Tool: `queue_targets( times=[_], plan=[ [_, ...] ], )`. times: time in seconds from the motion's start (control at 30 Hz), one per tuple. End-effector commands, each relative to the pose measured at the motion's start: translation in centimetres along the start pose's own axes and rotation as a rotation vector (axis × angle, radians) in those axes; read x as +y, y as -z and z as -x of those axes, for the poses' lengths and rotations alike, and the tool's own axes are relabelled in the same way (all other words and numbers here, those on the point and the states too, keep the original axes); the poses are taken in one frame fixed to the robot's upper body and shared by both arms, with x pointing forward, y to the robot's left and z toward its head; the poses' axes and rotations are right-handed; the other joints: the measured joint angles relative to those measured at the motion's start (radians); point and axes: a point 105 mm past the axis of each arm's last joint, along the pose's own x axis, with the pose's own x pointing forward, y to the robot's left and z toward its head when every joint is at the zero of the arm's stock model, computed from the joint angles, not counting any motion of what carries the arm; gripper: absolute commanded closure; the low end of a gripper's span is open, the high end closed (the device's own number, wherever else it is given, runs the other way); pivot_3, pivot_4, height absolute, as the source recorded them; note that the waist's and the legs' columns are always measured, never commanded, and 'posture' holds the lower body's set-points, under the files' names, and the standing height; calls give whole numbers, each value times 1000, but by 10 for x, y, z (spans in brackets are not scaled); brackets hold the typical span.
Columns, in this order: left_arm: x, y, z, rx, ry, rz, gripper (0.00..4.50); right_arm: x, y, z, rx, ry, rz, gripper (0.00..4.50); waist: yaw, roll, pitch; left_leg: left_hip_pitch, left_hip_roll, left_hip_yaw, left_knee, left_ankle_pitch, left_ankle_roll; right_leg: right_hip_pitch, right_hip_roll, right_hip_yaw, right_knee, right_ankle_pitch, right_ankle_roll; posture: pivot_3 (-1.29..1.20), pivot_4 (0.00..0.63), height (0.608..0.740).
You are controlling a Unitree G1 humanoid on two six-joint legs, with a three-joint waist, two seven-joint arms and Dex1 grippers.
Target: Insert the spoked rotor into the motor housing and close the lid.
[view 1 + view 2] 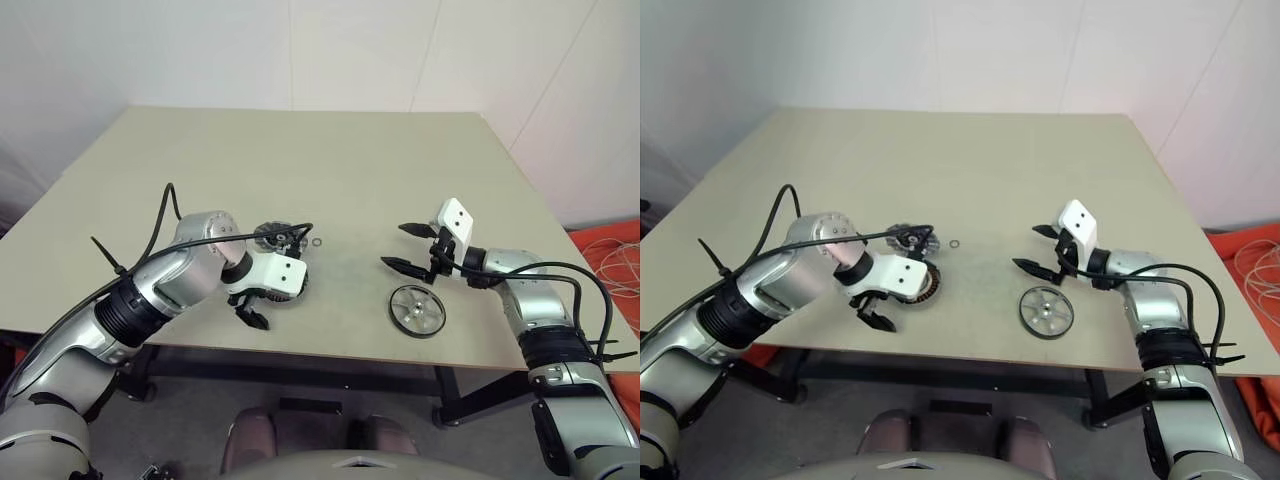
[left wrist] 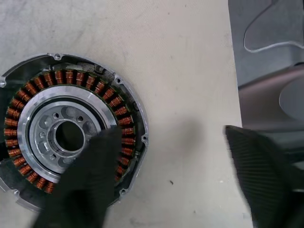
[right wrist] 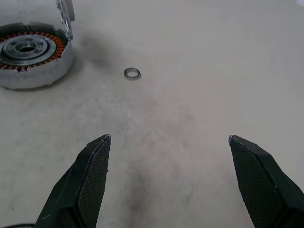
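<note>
The motor housing (image 2: 71, 133), a silver disc with a ring of copper windings, lies near the table's front left. My left gripper (image 2: 173, 190) hangs over it pointing down, open, with one finger above the windings and the other off to the side over bare table. It holds nothing. Just behind the left wrist, partly hidden, lies the lid (image 1: 271, 236), a dark finned disc. The spoked rotor (image 1: 417, 310) lies flat near the front edge on the right. My right gripper (image 1: 392, 246) hovers just behind the rotor, open and empty, pointing toward the housing (image 3: 31, 52).
A tiny thin ring (image 3: 132, 73) lies on the beige table (image 1: 330, 170) between the two grippers. The rotor sits close to the table's front edge. Orange cloth (image 1: 615, 250) lies on the floor at the right.
</note>
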Motion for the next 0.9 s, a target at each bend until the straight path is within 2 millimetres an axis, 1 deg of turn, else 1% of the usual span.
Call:
queue_targets(
  times=[0.03, 0.1, 0.17, 0.23, 0.3, 0.4, 0.47, 0.5, 0.57, 0.6, 0.63, 0.77, 0.9],
  plan=[
    [5, -7, 15, -53, -93, 31, 28, -11, -17, -3, -26, 40, 50, 0, 0, 0, 0, 0, 0, 0, 0, 0, 0, 0, 0, 0, 0, 0, 0, 0, 0, 740],
    [-3, -13, 20, -106, -88, 72, 28, -13, -18, -5, -22, 53, 48, 0, 0, 0, 0, 0, 0, 0, 0, 0, 0, 0, 0, 0, 0, 0, 0, 0, 0, 740],
    [-5, -19, 25, -162, -114, 122, 28, -13, -23, -6, -43, 60, 41, 0, 0, 0, 0, 0, 0, 0, 0, 0, 0, 0, 0, 0, 0, 0, 0, 0, 0, 740],
    [-8, -21, 35, -207, -135, 177, 28, -15, -30, -9, -71, 71, 24, 0, -1, 0, 0, 0, 0, 0, 0, 0, 0, 0, 0, 0, 0, 0, 0, 0, 0, 740],
    [-10, -28, 47, -290, -154, 251, 28, -15, -35, -11, -85, 74, 20, 0, -1, 0, 0, 0, 0, 0, 0, 0, 0, 0, 0, 0, 0, 0, 0, 0, 0, 740],
    [-17, -29, 58, -381, -173, 350, 28, -16, -36, -18, -67, 93, 19, 0, -3, 1, 0, 1, 0, 0, 1, 0, 0, 0, 0, 0, 1, 0, 0, 0, 0, 740],
    [-23, -24, 66, -460, -194, 422, 28, -11, -39, -26, -77, 77, 7, 0, -5, 1, 0, 1, 0, 0, 1, 0, 0, 0, 0, 0, 2, 0, 0, 0, 0, 740],
    [-21, -16, 70, -509, -255, 490, 28, -5, -41, -36, -77, 72, -1, 0, -10, 2, -1, 1, 0, 0, 1, 0, -1, 0, 0, 0, 2, 0, 0, 0, 0, 740],
    [-19, -6, 74, -558, -329, 569, 28, 1, -43, -45, -75, 71, -9, 0, -16, 2, -1, -1, 0, 0, 1, 1, -1, 0, 1, 0, 3, 0, -1, 0, 0, 740],
    [-23, -1, 76, -579, -338, 602, 28, 3, -43, -50, -57, 74, -7, 0, -18, 2, -1, 0, 0, -1, 1, 1, -2, 0, 2, -1, 3, 0, -1, 0, 0, 740],
    [-27, 1, 77, -593, -336, 616, 28, 3, -42, -53, -44, 75, -6, 0, -20, 2, -1, 0, 0, -2, 2, 1, -3, 0, 2, -1, 3, 0, -1, 0, 0, 740],
    [-34, 25, 90, -641, -436, 712, 28, 10, -50, -69, -47, 37, -26, 0, -24, 2, 0, 0, 0, -3, 3, 1, -3, 0, 1, -2, 3, 0, -1, 0, 0, 740],
    [-40, 49, 103, -657, -516, 786, 28, 16, -46, -85, 19, 18, -81, 0, -27, 2, 0, 1, 0, -3, 3, 2, -3, 1, 2, -2, 3, 0, -1, 0, 0, 740]
  ],
)
